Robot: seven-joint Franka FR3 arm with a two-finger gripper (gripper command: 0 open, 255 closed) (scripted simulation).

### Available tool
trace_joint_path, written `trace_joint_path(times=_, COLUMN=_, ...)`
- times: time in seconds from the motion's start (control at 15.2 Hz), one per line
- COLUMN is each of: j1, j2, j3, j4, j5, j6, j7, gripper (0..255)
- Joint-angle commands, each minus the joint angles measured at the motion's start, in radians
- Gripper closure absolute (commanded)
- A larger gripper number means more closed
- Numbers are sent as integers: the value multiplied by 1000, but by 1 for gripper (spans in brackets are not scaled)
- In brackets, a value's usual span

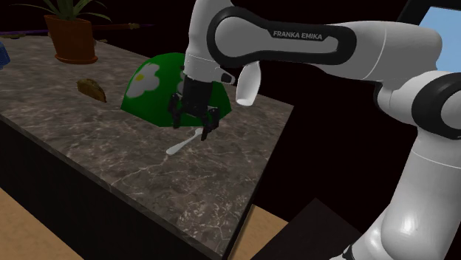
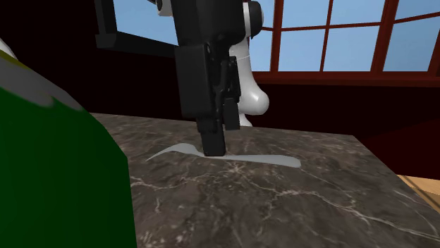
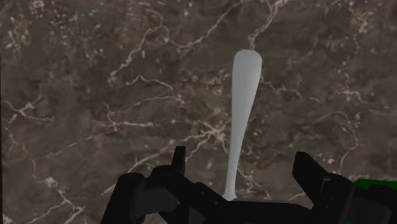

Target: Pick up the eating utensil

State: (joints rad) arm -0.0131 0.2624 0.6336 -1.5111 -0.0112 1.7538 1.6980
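One pale spoon [image 1: 179,146] lies flat on the marble counter [image 1: 89,140] in the shoulder view, just beside a green dome [image 1: 159,92], with the gripper [image 1: 193,127] low over its handle. In the second exterior view the gripper's tip stands at the spoon, near its middle. In the wrist view the fingers [image 3: 310,173] are apart, the handle between them, touching neither.
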Motion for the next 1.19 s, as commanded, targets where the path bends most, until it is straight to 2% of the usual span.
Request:
trace_joint_path(times=0.0, j1=-2, j2=1, j3=-1, j4=-25, j5=0, j6=26, j7=-2, gripper=0)
trace_joint_path(times=0.2, j1=-4, j2=1, j3=-2, j4=-46, j5=0, j6=47, j7=-4, gripper=0)
trace_joint_path(times=0.26, j1=-3, j2=3, j3=-2, j4=-44, j5=-1, j6=47, j7=-3, gripper=255)
trace_joint_path(times=0.86, j1=-4, j2=1, j3=-2, j4=-46, j5=0, j6=47, j7=-4, gripper=255)
trace_joint_path(times=1.12, j1=1, j2=3, j3=0, j4=11, j5=-2, j6=-7, j7=1, gripper=255)
